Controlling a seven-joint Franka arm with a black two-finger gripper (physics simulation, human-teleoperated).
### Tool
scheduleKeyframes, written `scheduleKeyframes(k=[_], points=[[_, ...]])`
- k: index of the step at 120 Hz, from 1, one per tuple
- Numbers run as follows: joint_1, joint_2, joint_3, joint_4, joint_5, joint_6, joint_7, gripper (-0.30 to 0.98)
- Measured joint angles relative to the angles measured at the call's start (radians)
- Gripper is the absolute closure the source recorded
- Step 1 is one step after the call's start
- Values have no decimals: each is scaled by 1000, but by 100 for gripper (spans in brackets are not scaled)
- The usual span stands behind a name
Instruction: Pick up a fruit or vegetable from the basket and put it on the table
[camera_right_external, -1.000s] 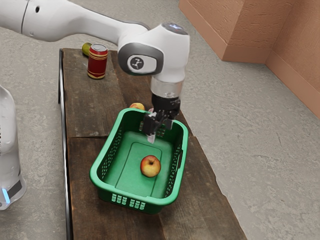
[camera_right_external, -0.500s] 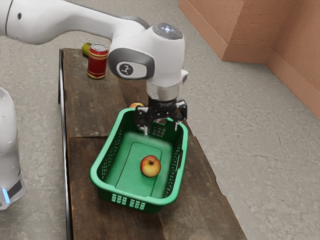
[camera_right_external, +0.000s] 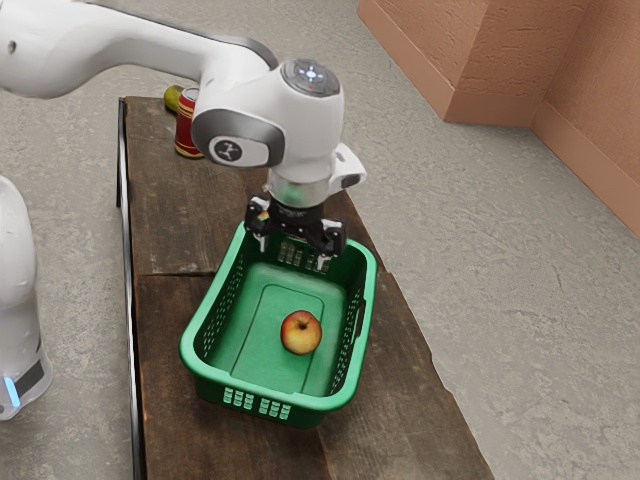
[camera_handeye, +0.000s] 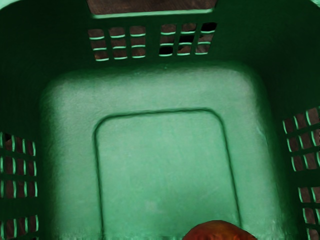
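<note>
"Start with the exterior view. Where's your gripper (camera_right_external: 293, 252)?"

"Near the middle of the frame, a little above center, over the far end of your green basket (camera_right_external: 260, 392). Its 2 fingers are spread, with nothing pinched between them. Your arm (camera_right_external: 120, 40) comes in from the upper left."

"And the fruit you're after?"

"You've got 1 apple (camera_right_external: 301, 332), red and yellow, lying on the basket floor just below the center of the frame. It's well apart from the fingers. The basket sits on your wooden table (camera_right_external: 385, 400). At the upper left of the frame you'll find a red can (camera_right_external: 184, 130), partly behind the arm, with a green fruit (camera_right_external: 172, 97) beside it."

"Now your wrist view?"

"You're looking down at the basket floor, which has a rounded outline (camera_handeye: 165, 112) marked in it. The apple is partly cut off by the frame, near 1 long side of that outline and well away from the end wall, where you can see 2 groups of slots (camera_handeye: 117, 42)."
</note>
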Motion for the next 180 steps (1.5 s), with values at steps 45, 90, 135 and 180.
scheduleKeyframes(k=[45,90,135,180], points=[[1,50,-39,-1,-25,5,222,0],[14,119,-105,1,-55,33,343,0],[31,170,-108,2,-64,52,408,0],[32,215,-108,2,-64,85,444,0]])
